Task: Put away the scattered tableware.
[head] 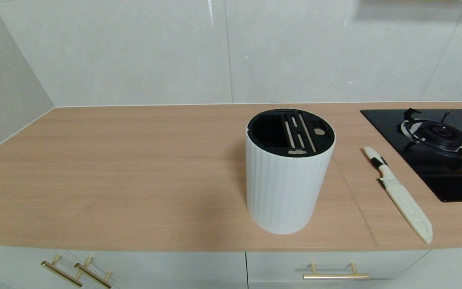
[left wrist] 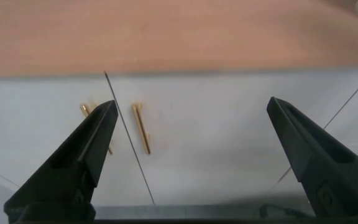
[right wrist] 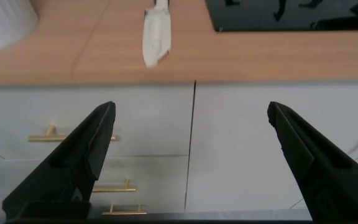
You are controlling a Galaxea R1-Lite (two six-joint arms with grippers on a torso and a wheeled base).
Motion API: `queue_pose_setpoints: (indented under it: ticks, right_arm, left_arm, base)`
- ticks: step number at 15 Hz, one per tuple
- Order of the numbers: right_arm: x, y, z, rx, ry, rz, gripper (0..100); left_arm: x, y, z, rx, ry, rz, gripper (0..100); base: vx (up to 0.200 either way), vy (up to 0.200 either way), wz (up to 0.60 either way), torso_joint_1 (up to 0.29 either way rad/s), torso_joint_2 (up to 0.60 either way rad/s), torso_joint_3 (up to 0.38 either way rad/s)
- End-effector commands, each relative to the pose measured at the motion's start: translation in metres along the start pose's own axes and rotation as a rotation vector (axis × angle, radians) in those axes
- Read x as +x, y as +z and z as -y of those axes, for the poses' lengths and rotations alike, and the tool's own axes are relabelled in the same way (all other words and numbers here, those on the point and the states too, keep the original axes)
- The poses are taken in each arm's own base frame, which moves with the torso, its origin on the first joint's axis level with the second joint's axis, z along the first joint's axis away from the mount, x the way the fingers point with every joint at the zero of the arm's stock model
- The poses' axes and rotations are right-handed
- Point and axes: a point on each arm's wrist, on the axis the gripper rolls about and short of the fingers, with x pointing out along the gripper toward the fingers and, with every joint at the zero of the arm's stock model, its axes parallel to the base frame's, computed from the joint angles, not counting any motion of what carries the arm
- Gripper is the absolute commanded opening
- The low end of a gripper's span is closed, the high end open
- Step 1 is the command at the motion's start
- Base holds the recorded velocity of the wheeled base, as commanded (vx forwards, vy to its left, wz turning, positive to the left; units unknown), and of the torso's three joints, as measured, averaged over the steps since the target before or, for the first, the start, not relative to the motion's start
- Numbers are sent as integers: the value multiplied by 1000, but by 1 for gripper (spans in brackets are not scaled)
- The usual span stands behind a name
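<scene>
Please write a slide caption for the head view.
White knife holder on wooden counter, cream knife beside gas stove.

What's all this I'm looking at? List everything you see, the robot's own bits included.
Knife holder: one, white ribbed cylinder with a black slotted top, standing upright mid-counter.
Knife: one, cream with a black band on the handle, lying flat between the holder and the hob.
Gas hob: one, black, set into the counter at the right.
Counter: one, light wood.
Cabinet fronts: white, below the counter.
Handles: three in the head view, gold, on the cabinet fronts.
Wall tiles: pale grey, behind the counter.
Left gripper: one, black, open, facing the cabinet fronts.
Right gripper: one, black, open, facing the cabinet fronts below the knife.
</scene>
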Motion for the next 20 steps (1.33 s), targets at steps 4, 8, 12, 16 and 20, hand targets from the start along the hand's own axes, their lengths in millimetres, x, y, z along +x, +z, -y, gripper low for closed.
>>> queue_pose_setpoints:
  ticks: [4, 8, 12, 16, 20]
  right_arm:
    - [0, 0, 0, -1, 1, -1, 100]
    - [0, 0, 0, -1, 1, -1, 100]
    - [0, 0, 0, -1, 1, 0, 100]
    - [0, 0, 0, -1, -1, -1, 100]
    - [0, 0, 0, -1, -1, -1, 100]
  left_arm:
    - [0, 0, 0, 0, 0, 0, 100]
    - [0, 0, 0, 0, 0, 0, 100]
    - [0, 0, 0, 0, 0, 0, 100]
    - [0, 0, 0, 0, 0, 0, 100]
    - [0, 0, 0, 0, 2, 0, 100]
  base:
    - [0, 0, 0, 263, -542, -281]
    - [0, 0, 0, 279, -577, -288]
    - [0, 0, 0, 267, -539, -271]
    - [0, 0, 0, 199, -393, -205]
    - [0, 0, 0, 113, -231, -104]
